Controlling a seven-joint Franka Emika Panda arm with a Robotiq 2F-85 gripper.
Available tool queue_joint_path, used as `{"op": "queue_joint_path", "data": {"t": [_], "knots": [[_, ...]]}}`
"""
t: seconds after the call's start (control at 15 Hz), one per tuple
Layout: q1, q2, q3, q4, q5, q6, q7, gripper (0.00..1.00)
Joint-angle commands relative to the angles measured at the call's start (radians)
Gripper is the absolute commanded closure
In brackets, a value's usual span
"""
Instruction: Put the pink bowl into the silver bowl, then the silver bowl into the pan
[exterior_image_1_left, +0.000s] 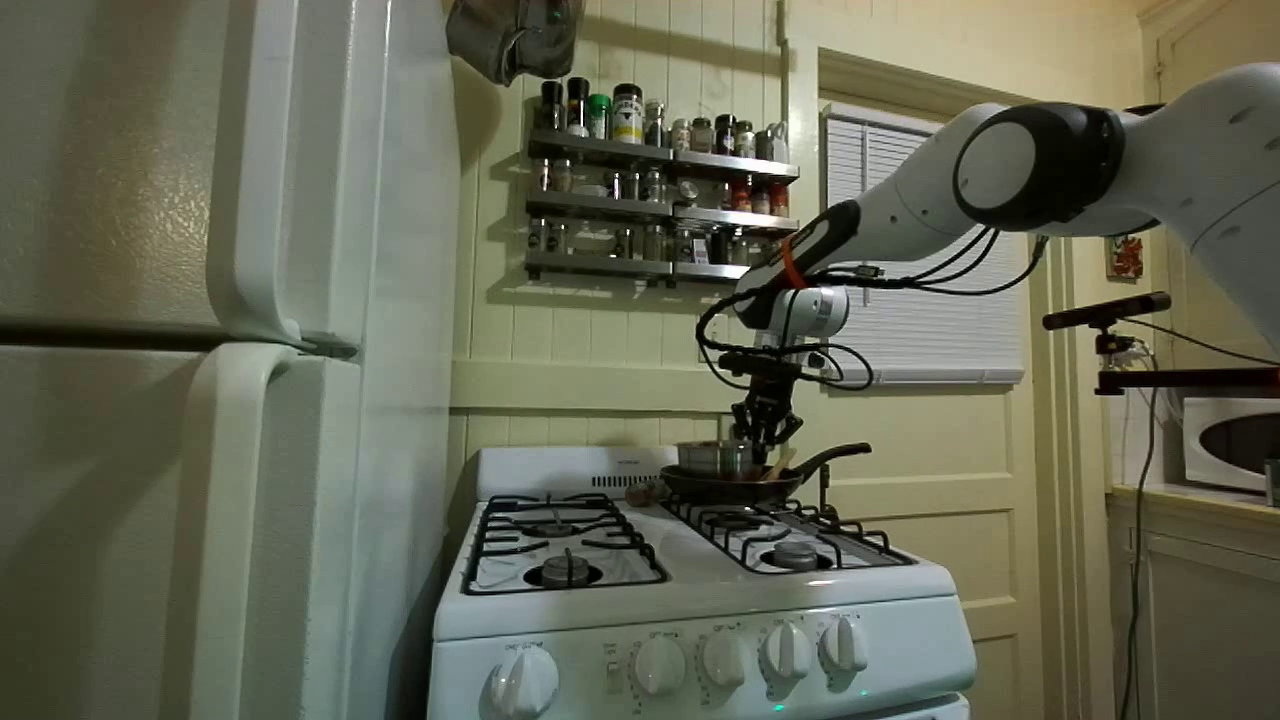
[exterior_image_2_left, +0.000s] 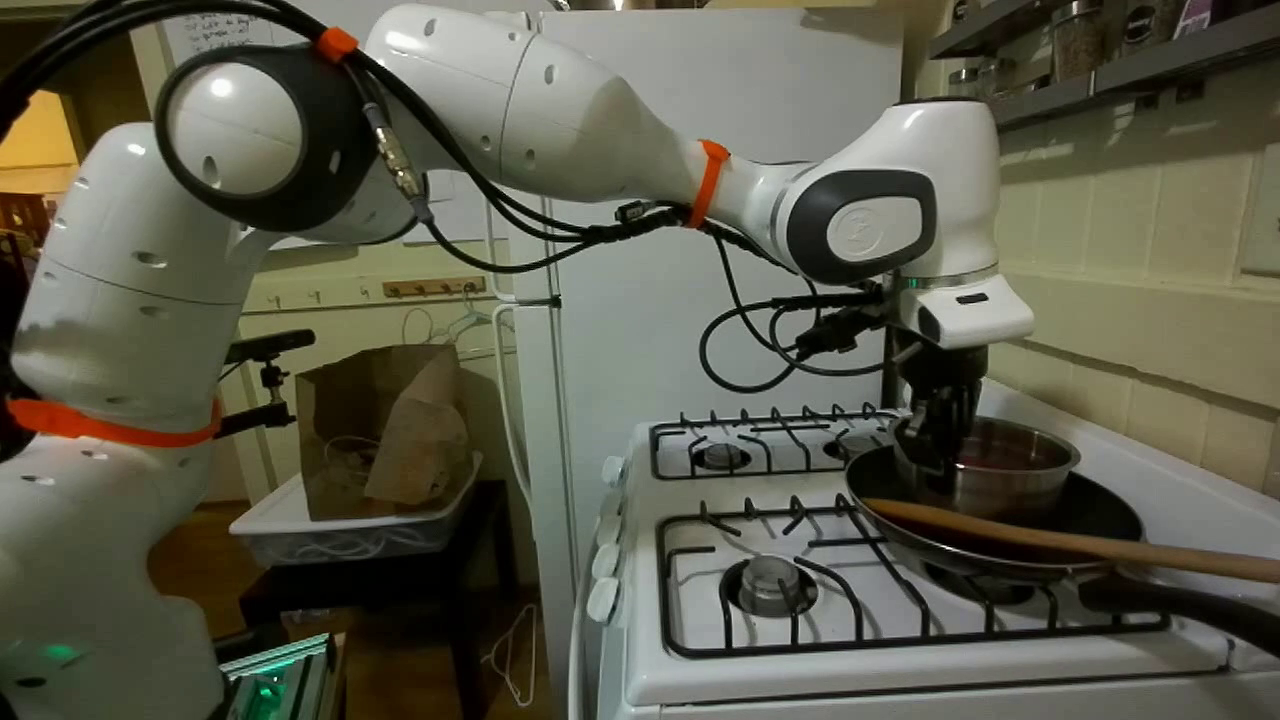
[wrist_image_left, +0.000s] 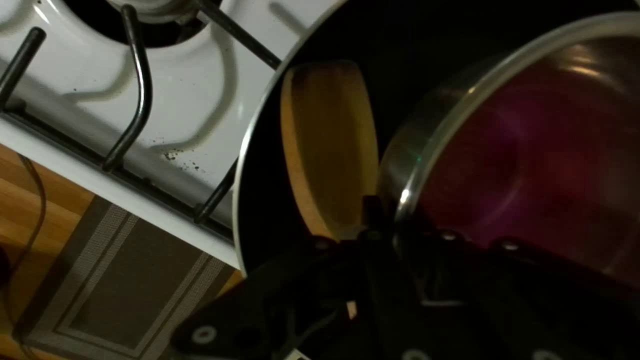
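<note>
The silver bowl (exterior_image_1_left: 708, 460) sits inside the black pan (exterior_image_1_left: 735, 490) on the stove; both also show in an exterior view, the bowl (exterior_image_2_left: 1015, 490) upright and the pan (exterior_image_2_left: 1105, 520) on the back grate. In the wrist view the silver bowl's wall (wrist_image_left: 407, 155) and the pan (wrist_image_left: 260, 165) show. The pink bowl (wrist_image_left: 530, 160) lies inside the silver bowl; its pink surface fills the interior. My gripper (wrist_image_left: 392, 220) straddles the silver bowl's near rim, fingers close together on it. In both exterior views the gripper (exterior_image_1_left: 762, 455) (exterior_image_2_left: 935, 465) points down at the rim. Its fingertips are dark.
A wooden spatula (exterior_image_2_left: 1100, 546) lies across the pan beside the silver bowl, its blade (wrist_image_left: 330, 135) inside the pan. The pan handle (exterior_image_2_left: 1190, 605) sticks out over the stove edge. Iron grates (exterior_image_1_left: 565, 545), a back wall and a refrigerator (exterior_image_1_left: 400, 250) surround the area.
</note>
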Motion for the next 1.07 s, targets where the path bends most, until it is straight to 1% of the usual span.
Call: {"op": "queue_joint_path", "data": {"t": [0.0, 0.07, 0.2, 0.27, 0.33, 0.4, 0.47, 0.53, 0.67, 0.8, 0.87, 1.0], "knots": [[0.008, -0.024, 0.004, -0.019, -0.009, 0.012, -0.011, 0.53], [0.01, -0.03, 0.005, -0.018, -0.009, 0.013, -0.014, 0.44], [0.014, -0.053, 0.012, -0.018, -0.002, -0.01, -0.023, 0.31], [0.013, -0.076, 0.025, -0.021, 0.014, -0.026, -0.042, 0.22], [0.02, -0.107, 0.035, -0.026, 0.003, -0.054, -0.077, 0.15], [0.023, -0.153, 0.054, -0.036, 0.007, -0.116, -0.136, 0.07], [0.034, -0.192, 0.063, -0.043, 0.004, -0.157, -0.159, 0.01], [0.053, -0.226, 0.069, -0.043, -0.024, -0.217, -0.173, 0.0], [0.074, -0.296, 0.098, -0.042, -0.005, -0.322, -0.221, 0.0], [0.11, -0.365, 0.131, -0.041, -0.004, -0.432, -0.244, 0.0], [0.127, -0.39, 0.15, -0.035, 0.004, -0.483, -0.252, 0.0], [0.155, -0.406, 0.182, 0.013, 0.004, -0.61, -0.265, 0.01]]}}
